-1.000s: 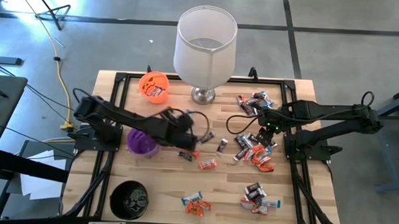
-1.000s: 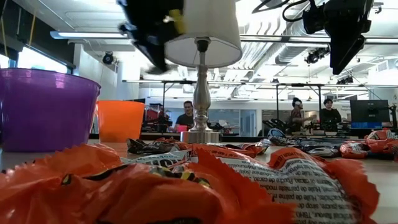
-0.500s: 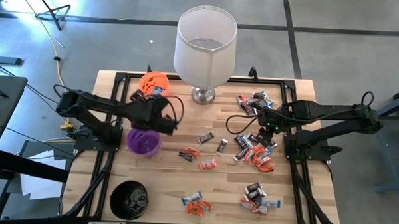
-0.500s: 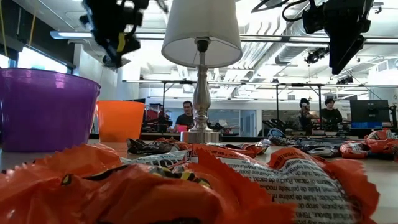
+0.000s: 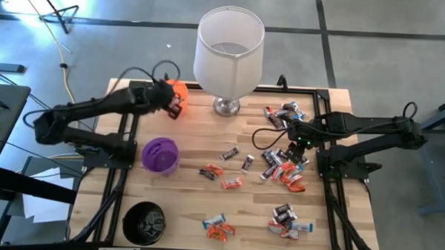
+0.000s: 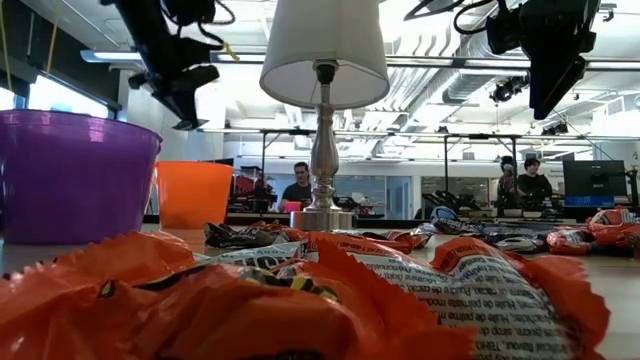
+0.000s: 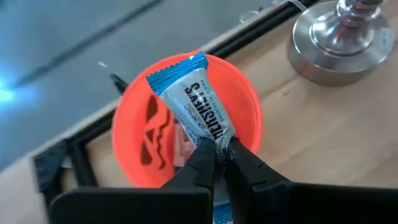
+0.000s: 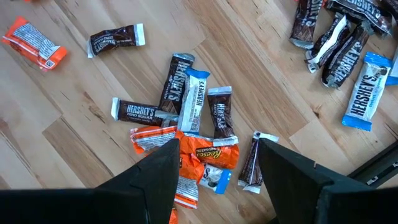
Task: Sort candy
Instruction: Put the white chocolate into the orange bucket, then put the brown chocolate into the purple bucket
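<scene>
My left gripper [image 5: 176, 103] hangs over the orange cup [image 7: 134, 106] at the table's far left, shut on a silver-white-blue candy [image 7: 198, 106]. Many more candies lie on the table's right half: a cluster [image 5: 282, 168] under my right gripper [image 5: 300, 146], another [image 5: 282, 112] farther back, and loose ones [image 5: 231, 183] in the middle. The right gripper [image 8: 217, 168] stands open above orange and brown candies [image 8: 199, 149], touching none. In the low view the left arm [image 6: 178, 70] shows at top left and the right arm [image 6: 555, 55] at top right. My left gripper pinches the candy between its two fingertips [image 7: 202, 155], across the wrapper's silver part [image 7: 217, 138] toward one end. The fingers slant down from the table's left. The longer part, with its blue crimped end [image 7: 177, 70], sticks out past the fingertips, lifted clear above the orange cup's mouth.
A lamp with a white shade [image 5: 229, 47] and chrome foot [image 5: 226, 105] stands at the far middle, close to the orange cup. A purple cup [image 5: 160, 154] sits left of centre and a black cup [image 5: 145, 222] at the near left. Black frame rails [image 5: 123, 114] edge the table.
My left gripper, shut on the candy, has swung from beside the purple cup near the table's middle toward the far left, ending over the orange cup. The candy has travelled with it, clear of the table. The right arm has kept still.
</scene>
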Action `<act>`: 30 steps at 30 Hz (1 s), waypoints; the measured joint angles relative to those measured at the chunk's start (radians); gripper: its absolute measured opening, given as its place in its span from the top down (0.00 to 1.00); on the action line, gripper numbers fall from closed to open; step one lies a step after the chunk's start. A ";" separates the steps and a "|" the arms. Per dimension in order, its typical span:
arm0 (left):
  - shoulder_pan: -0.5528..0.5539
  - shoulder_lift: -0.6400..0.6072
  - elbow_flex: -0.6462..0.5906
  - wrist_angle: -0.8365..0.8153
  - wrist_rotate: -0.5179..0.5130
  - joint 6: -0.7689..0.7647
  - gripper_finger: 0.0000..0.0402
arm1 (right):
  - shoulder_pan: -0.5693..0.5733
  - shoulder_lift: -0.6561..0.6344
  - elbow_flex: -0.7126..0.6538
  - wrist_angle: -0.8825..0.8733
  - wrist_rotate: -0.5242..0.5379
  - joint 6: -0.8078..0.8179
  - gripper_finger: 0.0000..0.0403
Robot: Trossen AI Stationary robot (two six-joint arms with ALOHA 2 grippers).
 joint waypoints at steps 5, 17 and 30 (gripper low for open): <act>0.154 0.010 -0.001 0.040 0.197 0.073 1.00 | 0.000 0.000 0.000 0.000 0.000 0.000 0.48; 0.239 0.013 -0.001 0.096 0.253 0.079 0.77 | 0.000 0.000 0.000 0.000 0.000 0.000 0.48; 0.253 0.012 -0.005 0.072 0.447 0.032 0.77 | 0.000 0.000 0.000 0.000 0.000 0.000 0.48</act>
